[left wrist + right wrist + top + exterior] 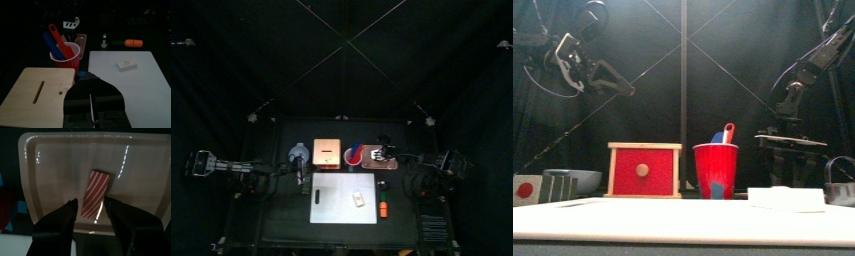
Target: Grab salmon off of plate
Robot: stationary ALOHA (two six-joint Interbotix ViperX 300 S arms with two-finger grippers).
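Hovering w/ jaws wide, empty, right gripper (92, 210) partly hides salmon (95, 194); left gripper's (93, 87) jaws shut.

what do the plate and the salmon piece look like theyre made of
Plate: pale glazed ceramic or glossy plastic, judging by the bright streaky reflections on its walls; which one is unclear. Salmon: likely a plastic or rubber toy, flat red-pink strip with regular white stripes and clean edges.
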